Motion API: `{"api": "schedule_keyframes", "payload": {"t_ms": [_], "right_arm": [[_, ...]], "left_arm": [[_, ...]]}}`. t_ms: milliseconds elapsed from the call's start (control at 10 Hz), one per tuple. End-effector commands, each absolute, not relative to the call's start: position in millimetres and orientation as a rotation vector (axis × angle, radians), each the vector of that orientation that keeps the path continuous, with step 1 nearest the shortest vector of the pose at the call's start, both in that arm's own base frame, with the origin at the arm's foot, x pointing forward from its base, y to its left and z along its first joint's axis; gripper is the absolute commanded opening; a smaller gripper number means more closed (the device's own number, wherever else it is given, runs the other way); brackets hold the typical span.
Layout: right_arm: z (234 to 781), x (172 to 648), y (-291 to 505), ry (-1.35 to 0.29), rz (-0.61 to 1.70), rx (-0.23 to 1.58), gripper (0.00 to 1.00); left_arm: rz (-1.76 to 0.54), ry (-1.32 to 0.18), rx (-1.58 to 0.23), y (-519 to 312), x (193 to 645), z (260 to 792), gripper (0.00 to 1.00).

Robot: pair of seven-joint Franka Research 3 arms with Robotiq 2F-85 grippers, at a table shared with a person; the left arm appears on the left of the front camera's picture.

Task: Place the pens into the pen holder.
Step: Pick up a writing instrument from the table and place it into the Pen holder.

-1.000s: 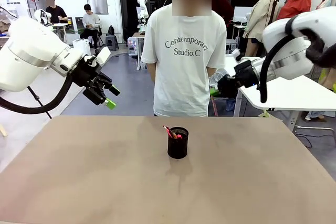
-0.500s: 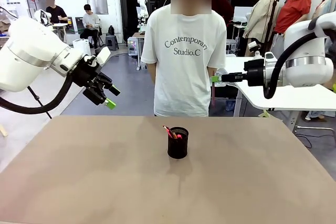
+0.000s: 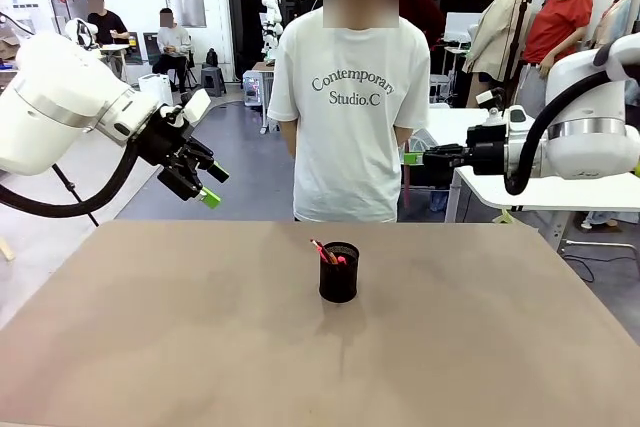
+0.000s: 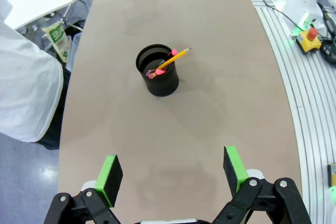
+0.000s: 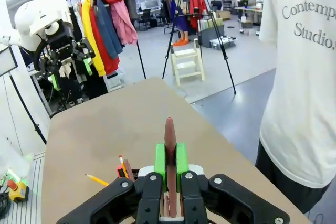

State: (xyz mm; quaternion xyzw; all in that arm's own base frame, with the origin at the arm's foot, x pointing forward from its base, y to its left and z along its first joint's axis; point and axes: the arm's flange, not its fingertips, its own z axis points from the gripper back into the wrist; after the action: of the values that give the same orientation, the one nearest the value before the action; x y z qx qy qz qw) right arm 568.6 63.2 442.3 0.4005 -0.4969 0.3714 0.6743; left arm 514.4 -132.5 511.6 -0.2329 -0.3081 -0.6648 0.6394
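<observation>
The black mesh pen holder (image 3: 339,274) stands at the table's middle, with a yellow pencil (image 4: 176,57) and a black pen with a red end (image 4: 157,72) leaning in it. My right gripper (image 3: 409,158) hovers high over the right part of the table, pointing left, shut on the dark reddish-brown pen (image 5: 170,141), which stands between its green pads (image 5: 181,159). The holder's rim (image 5: 132,173) peeks out low beside those fingers. My left gripper (image 3: 211,187) hangs open and empty above the far left corner. Its fingers (image 4: 112,172) spread wide toward the holder (image 4: 159,70).
A person in a white T-shirt (image 3: 347,97) stands at the far edge, just behind the holder and close to my right gripper. A white table (image 3: 540,182) sits behind the right arm. The brown tabletop (image 3: 200,337) lies bare around the holder.
My right arm has swung round so its gripper now points level to the left with the pen in it. The left arm and the holder have not moved.
</observation>
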Motion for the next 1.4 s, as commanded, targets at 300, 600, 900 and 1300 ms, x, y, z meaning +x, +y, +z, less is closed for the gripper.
{"api": "schedule_keyframes", "payload": {"t_ms": [300,600,900,1300], "right_arm": [[449.9,569.9,64.0,-1.140,0.843,0.913,0.00],[449.9,569.9,64.0,-1.140,0.843,0.913,0.00],[446.4,568.9,62.4,-1.126,0.840,0.902,0.00],[417.3,561.4,111.0,-1.164,0.941,1.057,0.00]], "left_arm": [[-1.518,-0.702,-0.537,-130.3,513.3,513.5,1.00],[-1.518,-0.702,-0.537,-130.3,513.3,513.5,1.00],[-1.518,-0.702,-0.537,-130.3,513.3,513.5,1.00],[-1.518,-0.702,-0.537,-130.3,513.3,513.5,1.00]]}}
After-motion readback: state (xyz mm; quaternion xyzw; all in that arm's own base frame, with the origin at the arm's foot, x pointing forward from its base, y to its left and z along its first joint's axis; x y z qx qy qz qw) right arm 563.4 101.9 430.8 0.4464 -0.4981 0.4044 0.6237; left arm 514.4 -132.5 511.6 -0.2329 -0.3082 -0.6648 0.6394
